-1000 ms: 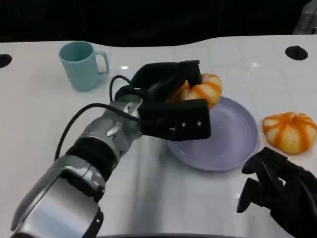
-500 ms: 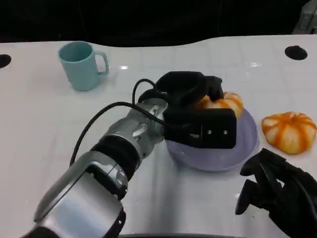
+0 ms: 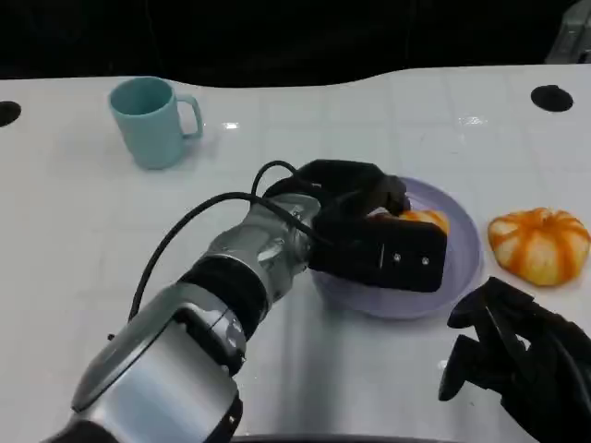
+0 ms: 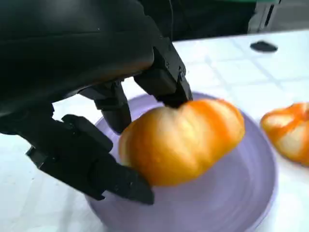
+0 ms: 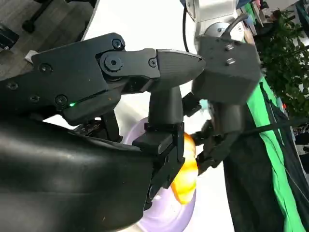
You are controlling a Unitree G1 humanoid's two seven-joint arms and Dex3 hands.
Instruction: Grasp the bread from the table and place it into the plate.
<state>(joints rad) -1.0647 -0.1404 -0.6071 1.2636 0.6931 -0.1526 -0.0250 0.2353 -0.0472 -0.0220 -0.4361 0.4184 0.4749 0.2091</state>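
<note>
My left hand (image 3: pixel 365 226) reaches over the lilac plate (image 3: pixel 462 268) and releases an orange-striped bread roll (image 3: pixel 420 220), low over the plate's middle. In the left wrist view the roll (image 4: pixel 183 140) sits between the black fingers (image 4: pixel 116 176) just above the plate (image 4: pixel 231 203); I cannot tell whether it touches. A second striped roll (image 3: pixel 540 242) lies on the table right of the plate. My right hand (image 3: pixel 517 355) rests near the table's front right, fingers apart and holding nothing. The right wrist view shows the roll (image 5: pixel 186 176) over the plate (image 5: pixel 164 212).
A teal mug (image 3: pixel 152 120) stands at the back left. Round dark holes (image 3: pixel 552 97) mark the white table at its far corners. The second roll (image 4: pixel 289 135) lies close to the plate's rim.
My left hand has carried the roll rightward from the plate's far left rim to over its middle and lowered it. The right hand has stayed put.
</note>
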